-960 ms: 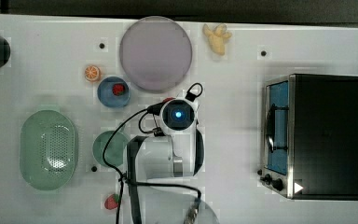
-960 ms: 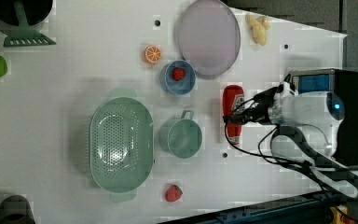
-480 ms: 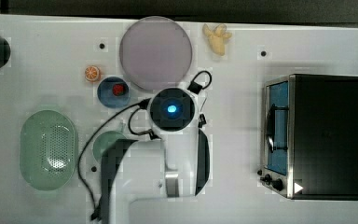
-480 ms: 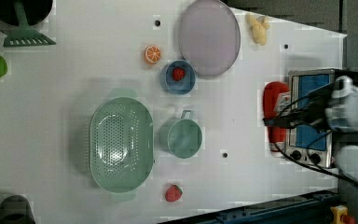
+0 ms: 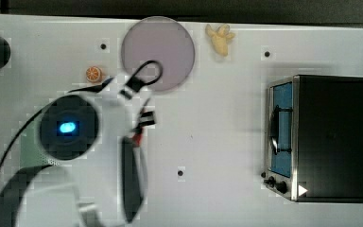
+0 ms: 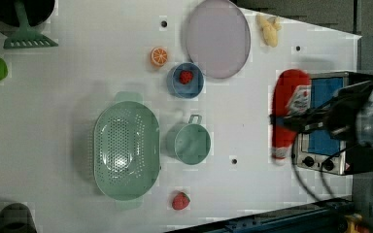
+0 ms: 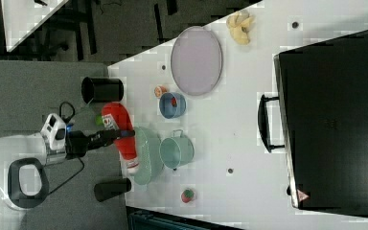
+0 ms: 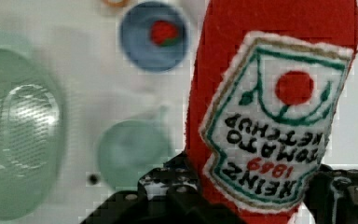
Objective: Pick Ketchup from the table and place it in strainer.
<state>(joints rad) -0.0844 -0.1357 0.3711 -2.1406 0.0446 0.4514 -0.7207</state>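
The ketchup (image 6: pixel 288 92) is a red plush bottle with a white tomato label, hanging well above the table. My gripper (image 6: pixel 295 121) is shut on its middle. In the wrist view the ketchup (image 8: pixel 270 116) sits between the black fingers (image 8: pixel 168 189) with its label facing the camera. The strainer (image 6: pixel 126 150) is a pale mint-green oval basket with a dotted bottom and nothing in it. In the right view the ketchup (image 7: pixel 117 117) and gripper (image 7: pixel 123 134) hang beside the strainer (image 7: pixel 146 158). The arm covers most of the strainer (image 5: pixel 28 151) in the top view.
A green cup (image 6: pixel 193 143) stands right beside the strainer. Close by are a blue bowl (image 6: pixel 194 87) holding a strawberry, an orange slice (image 6: pixel 159 57), a purple plate (image 6: pixel 218 38) and a loose strawberry (image 6: pixel 180 200). A toaster oven (image 5: pixel 321 137) fills the top view's right.
The ketchup has risen off the table in my gripper. The arm has swung toward the top view's left, over the green cup and toward the strainer.
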